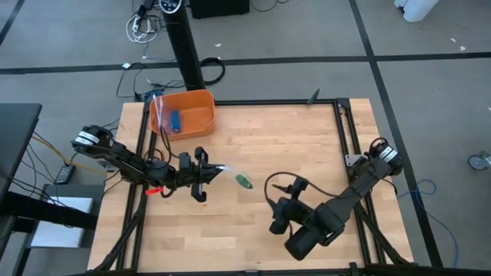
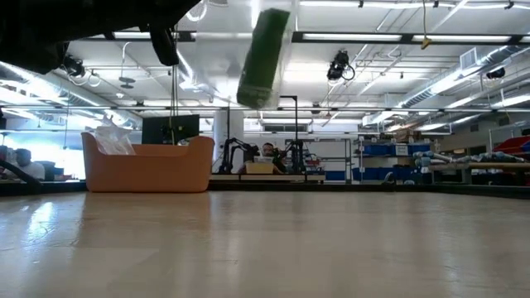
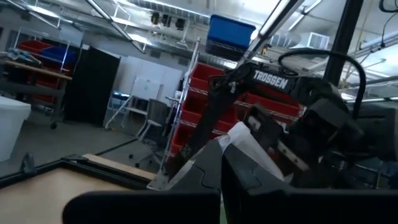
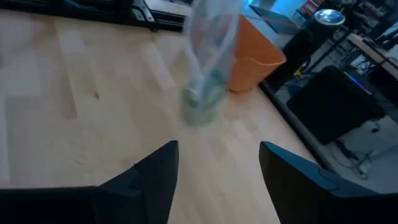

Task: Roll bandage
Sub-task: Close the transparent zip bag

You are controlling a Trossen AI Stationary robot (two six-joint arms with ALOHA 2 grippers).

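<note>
The green bandage roll [image 1: 244, 182] sits in the lower end of a clear plastic bag [image 1: 224, 170] and is lifted well above the table; it also shows in the low view [image 2: 263, 58] and the right wrist view [image 4: 202, 99]. My left gripper [image 1: 205, 175], left of the table's middle, is shut on the bag's other end. My right gripper [image 1: 276, 205] is open and empty to the right of the roll, toward the near edge; its fingers [image 4: 155, 180] point toward the bag and stand apart from it. My left gripper pinches the clear bag's upper end [image 3: 247, 140] between its two fingers, coming level from the table's left. One layer or several, I cannot tell. The bag reaches out past the fingertips toward the right, clear of the table, with the green roll [image 2: 263, 58] in its far end.
An orange bin [image 1: 201, 107] stands at the back left, with a small blue item [image 1: 176, 120] and crinkled clear plastic [image 1: 159, 107] in it. A black frame [image 1: 337, 103] runs round the wooden tabletop. Bare wood lies under the bag and toward the far right.
</note>
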